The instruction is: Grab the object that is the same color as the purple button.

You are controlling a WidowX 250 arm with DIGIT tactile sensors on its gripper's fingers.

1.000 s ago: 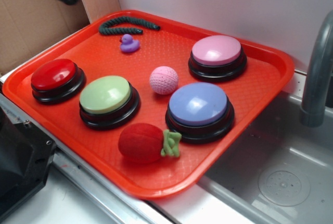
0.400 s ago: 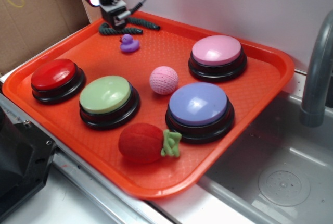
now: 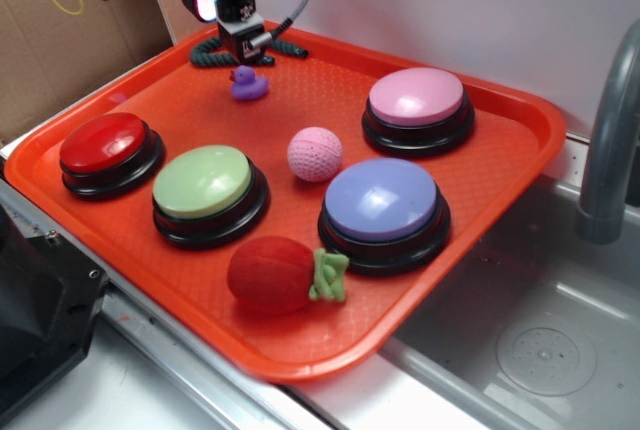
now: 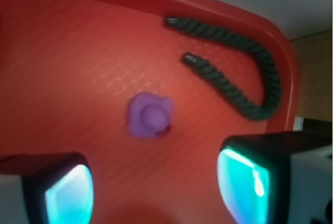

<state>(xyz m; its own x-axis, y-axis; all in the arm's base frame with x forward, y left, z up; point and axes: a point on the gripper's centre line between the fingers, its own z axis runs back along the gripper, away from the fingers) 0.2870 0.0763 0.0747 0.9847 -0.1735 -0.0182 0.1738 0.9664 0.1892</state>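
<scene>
On the orange tray (image 3: 480,220), a red strawberry toy (image 3: 272,274) lies nearest; behind it sits the purple button (image 3: 382,202); further back, the tiny purple duck (image 3: 248,83) rests near the far rim; above it hangs the hand (image 3: 243,47), fingers (image 4: 67,193) spread, beside a dark rope (image 3: 215,51).

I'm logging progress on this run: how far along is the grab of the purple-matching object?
Done: the gripper is over the tray's far corner by the dark rope, near the small purple duck, which matches the purple button. In hand: the wrist view shows open fingers with the duck ahead, untouched. Left: descend, close on the duck, lift.
</scene>
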